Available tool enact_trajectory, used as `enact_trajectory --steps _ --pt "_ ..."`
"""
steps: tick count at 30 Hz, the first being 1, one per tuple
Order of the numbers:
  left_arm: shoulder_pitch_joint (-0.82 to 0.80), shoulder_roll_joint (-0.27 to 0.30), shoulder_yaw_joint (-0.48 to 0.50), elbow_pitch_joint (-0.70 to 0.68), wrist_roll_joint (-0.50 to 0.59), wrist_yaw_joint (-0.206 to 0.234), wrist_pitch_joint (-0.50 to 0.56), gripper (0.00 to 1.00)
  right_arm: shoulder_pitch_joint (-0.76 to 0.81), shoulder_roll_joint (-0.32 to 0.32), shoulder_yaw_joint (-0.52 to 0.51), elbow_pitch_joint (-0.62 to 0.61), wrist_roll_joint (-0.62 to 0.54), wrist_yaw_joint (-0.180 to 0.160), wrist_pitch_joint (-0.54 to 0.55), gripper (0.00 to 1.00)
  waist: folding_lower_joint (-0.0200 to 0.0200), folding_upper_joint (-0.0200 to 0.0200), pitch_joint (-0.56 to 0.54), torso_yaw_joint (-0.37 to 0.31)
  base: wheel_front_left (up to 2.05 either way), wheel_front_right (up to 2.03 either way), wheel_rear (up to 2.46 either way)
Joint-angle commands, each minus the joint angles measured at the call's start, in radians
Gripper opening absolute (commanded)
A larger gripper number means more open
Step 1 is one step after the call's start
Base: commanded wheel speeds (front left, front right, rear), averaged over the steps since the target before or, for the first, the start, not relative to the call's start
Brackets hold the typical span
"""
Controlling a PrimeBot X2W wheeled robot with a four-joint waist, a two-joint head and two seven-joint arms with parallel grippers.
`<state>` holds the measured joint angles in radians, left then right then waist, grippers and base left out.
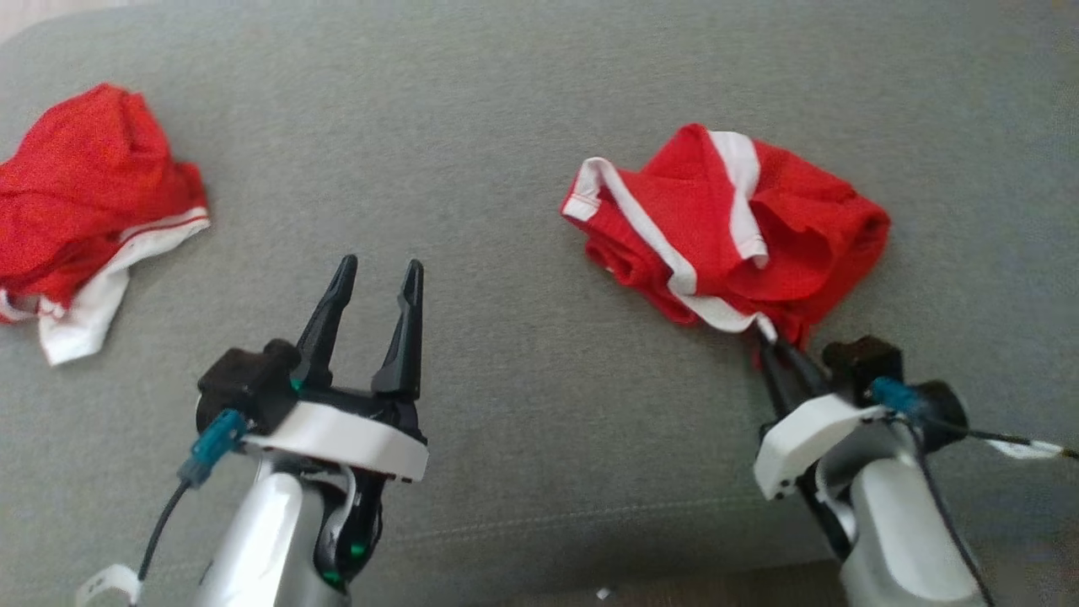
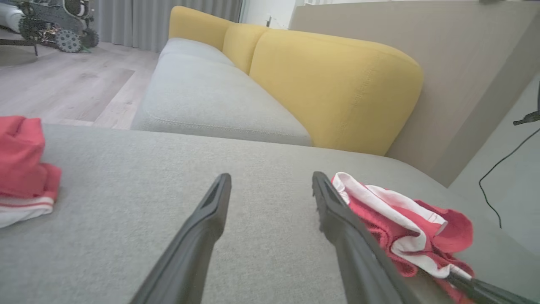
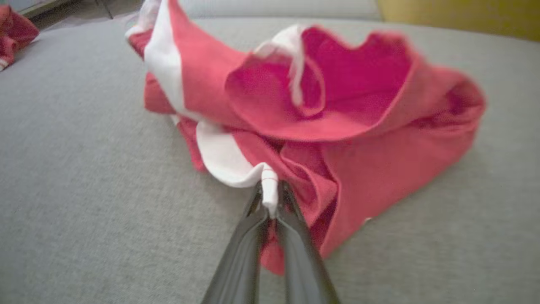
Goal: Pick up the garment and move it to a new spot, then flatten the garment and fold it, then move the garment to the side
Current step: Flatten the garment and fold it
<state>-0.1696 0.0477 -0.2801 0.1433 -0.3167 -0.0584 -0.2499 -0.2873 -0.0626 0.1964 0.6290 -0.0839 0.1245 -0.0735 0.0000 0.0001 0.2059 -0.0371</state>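
A crumpled red garment (image 1: 742, 228) with white stripes lies on the grey cushion at the right. My right gripper (image 1: 769, 337) is shut on its near white hem; in the right wrist view the gripper (image 3: 270, 192) pinches a fold of white trim of the garment (image 3: 337, 126). My left gripper (image 1: 375, 274) hovers open over bare cushion at the lower left, nothing between its fingers. The left wrist view has the left gripper (image 2: 272, 181) open and the same garment (image 2: 405, 223) just right of its right finger.
A second crumpled red and white garment (image 1: 80, 211) lies at the far left of the grey cushion (image 1: 506, 152). A yellow sofa backrest (image 2: 333, 84) rises beyond, with wooden floor (image 2: 63, 88) to the left. A black cable (image 2: 502, 169) hangs at the right.
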Motion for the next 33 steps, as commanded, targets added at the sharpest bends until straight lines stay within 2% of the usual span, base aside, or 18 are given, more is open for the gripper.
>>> enact_trajectory --steps 1,6,12,21,33 --pt "-0.053 0.003 0.027 -0.024 0.012 -0.006 -0.012 1.00 -0.011 -0.007 0.013 -0.055 -0.009 0.006 -0.014 0.00 0.0000 -0.0001 -0.010 -0.025 0.00 0.00 0.00" --pt "-0.099 0.003 -0.010 0.053 0.034 -0.026 -0.012 1.00 0.003 -0.027 -0.007 -0.160 -0.012 0.006 0.016 0.00 0.0000 -0.0001 -0.010 -0.077 0.00 0.00 0.00" --pt "-0.214 0.003 -0.080 0.244 0.043 -0.054 -0.012 1.00 -0.005 -0.032 0.004 -0.227 -0.005 0.006 0.050 0.00 0.0000 -0.0001 0.016 -0.126 0.00 0.00 0.00" --pt "-0.414 0.017 -0.154 0.467 0.020 -0.070 0.000 1.00 -0.029 -0.017 0.027 -0.252 0.006 0.006 0.053 0.00 0.0000 -0.0001 0.064 -0.181 0.00 0.00 0.00" --pt "-0.548 0.038 -0.248 0.587 -0.114 -0.072 0.000 1.00 -0.042 0.004 0.022 -0.246 0.008 0.006 0.029 0.00 0.0000 -0.0001 0.107 -0.204 0.00 0.00 0.00"
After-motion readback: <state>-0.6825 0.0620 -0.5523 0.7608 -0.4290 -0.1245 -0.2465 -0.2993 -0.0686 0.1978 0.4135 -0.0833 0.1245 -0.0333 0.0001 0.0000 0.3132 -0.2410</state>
